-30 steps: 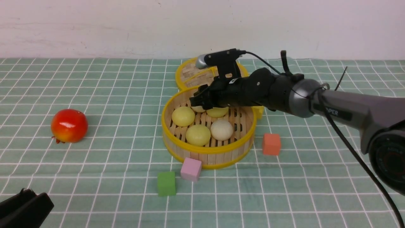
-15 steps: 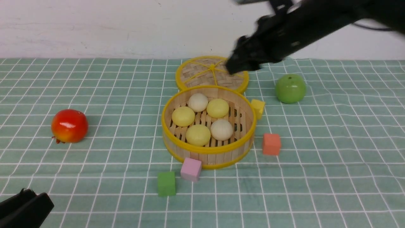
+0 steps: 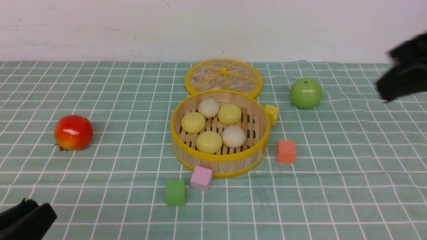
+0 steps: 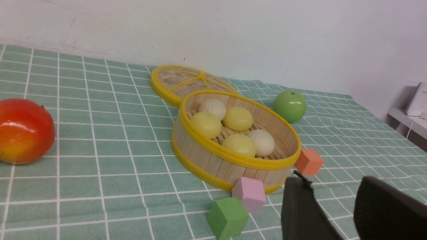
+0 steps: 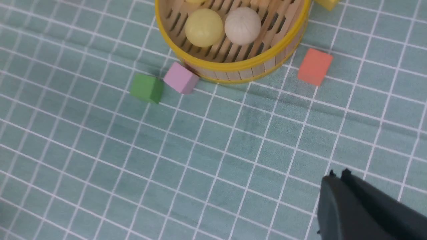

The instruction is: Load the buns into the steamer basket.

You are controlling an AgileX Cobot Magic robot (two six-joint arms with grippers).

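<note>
1. Now the right jaws have closed on nothing and swung clear of the basket; the left jaws stand open.
2. All five buns sit inside it on the slats, so the job looks finished to me.

Five buns, four cubes, one basket, one lid.
</note>
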